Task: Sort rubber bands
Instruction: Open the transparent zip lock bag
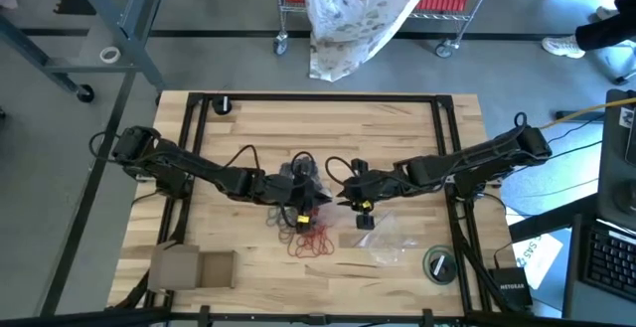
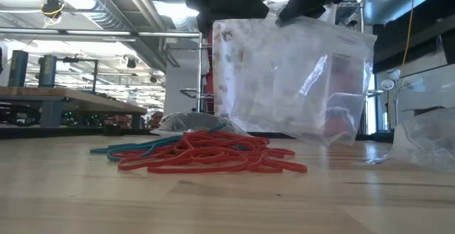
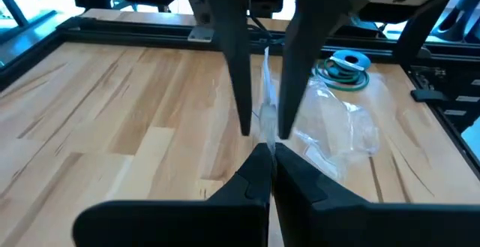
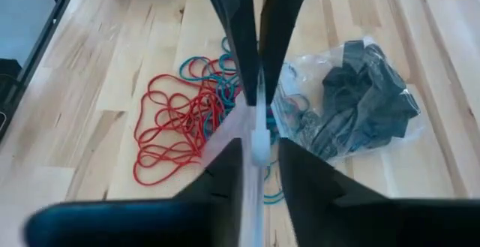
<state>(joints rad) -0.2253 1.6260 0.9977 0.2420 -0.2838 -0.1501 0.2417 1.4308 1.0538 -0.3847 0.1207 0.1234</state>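
A clear plastic bag (image 2: 291, 77) hangs between my two grippers over the table's middle. Dark rubber bands (image 4: 360, 104) show inside clear plastic just past the fingers. My left gripper (image 3: 268, 148) and my right gripper (image 4: 259, 146) meet tip to tip, the left shut on the bag's top edge, the right still closing on it. In the high view the left gripper (image 1: 310, 200) and the right gripper (image 1: 343, 196) stand close together. Red rubber bands (image 1: 313, 240) and teal rubber bands (image 2: 142, 147) lie loose on the wood, toward the near edge. My left gripper pinches the bag's thin top edge (image 3: 267, 131) between its two fingers, coming from the table's left and slanting slightly down. The bag hangs below the fingers. My right gripper is closing its two fingers on the same edge (image 4: 256, 131), coming from the table's right and slanting down. The bag hangs below it; whether its lower end (image 2: 284, 133) rests on the table I cannot tell.
A second clear bag (image 1: 383, 238) lies crumpled at the near right, with a tape roll (image 1: 438, 264) beyond it near the right frame rail. A cardboard box (image 1: 194, 267) sits at the near left corner. Bare wood stretches along the far side.
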